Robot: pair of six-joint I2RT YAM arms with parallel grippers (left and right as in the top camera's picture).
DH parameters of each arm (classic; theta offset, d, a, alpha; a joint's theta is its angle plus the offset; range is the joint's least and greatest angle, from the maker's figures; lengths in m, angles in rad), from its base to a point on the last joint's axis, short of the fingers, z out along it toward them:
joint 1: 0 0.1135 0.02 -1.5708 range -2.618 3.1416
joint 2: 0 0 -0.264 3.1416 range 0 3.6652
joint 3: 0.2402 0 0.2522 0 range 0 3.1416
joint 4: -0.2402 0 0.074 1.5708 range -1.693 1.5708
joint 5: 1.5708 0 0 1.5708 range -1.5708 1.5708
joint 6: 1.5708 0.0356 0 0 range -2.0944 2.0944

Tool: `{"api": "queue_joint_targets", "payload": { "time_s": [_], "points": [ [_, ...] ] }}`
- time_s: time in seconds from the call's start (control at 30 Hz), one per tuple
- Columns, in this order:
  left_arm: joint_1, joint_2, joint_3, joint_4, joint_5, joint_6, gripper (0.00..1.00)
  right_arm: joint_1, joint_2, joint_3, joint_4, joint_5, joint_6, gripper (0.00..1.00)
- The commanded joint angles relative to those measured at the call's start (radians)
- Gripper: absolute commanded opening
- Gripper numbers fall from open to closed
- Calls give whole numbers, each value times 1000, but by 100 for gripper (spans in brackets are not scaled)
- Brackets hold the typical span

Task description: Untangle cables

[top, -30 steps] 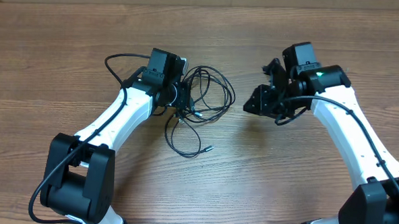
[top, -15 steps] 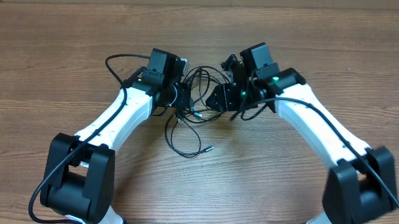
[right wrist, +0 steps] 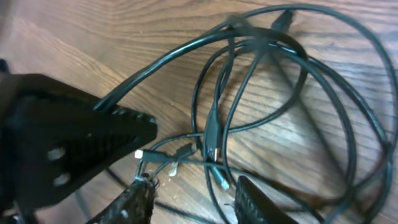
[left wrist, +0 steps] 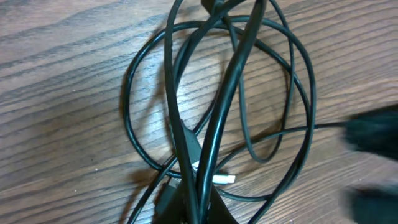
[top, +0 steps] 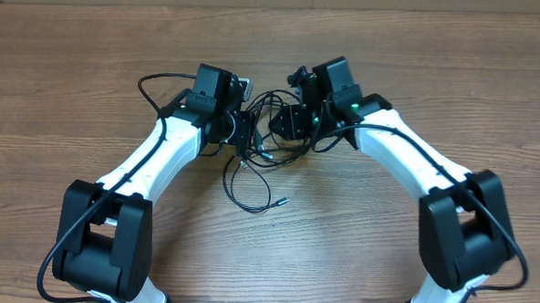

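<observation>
My left end effector is clenched on the thin black cables, which lie in a tangle on the brown wood-grain bench, between my two end effectors and near the bench's middle. In my left wrist view the strands run together at the bottom of the picture, where my left end effector pinches them. From that pinch several overlapping loops fan out flat across the wood. A short white plug lies just beside the pinch.

My right end effector is over the right side of the same tangle, close to my left one. It is released. In the right wrist view its two fingers stand apart at the bottom edge, and thin strands run across the gap between them, but I cannot tell whether either finger touches a strand. My left end effector shows in that view as a dark wedge at the left, with one cable running taut up and to the right from its tip.

From overhead, one longer loop trails out of the tangle toward my base. It ends in a small silver plug lying on the bare bench, apart from both end effectors.
</observation>
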Motion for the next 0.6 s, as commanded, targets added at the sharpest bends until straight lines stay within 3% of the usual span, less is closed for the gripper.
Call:
{"api": "queue_joint_targets", "payload": {
  "time_s": [0.0, 0.13, 0.57],
  "points": [
    [5, 6, 10, -2, 37, 29, 4, 27, 43, -2, 42, 46, 23, 41],
    [5, 7, 10, -1, 37, 29, 4, 38, 66, -2, 113, 91, 25, 45],
    [5, 7, 10, 1, 37, 29, 4, 47, 172, -2, 182, 159, 53, 44]
  ]
}}
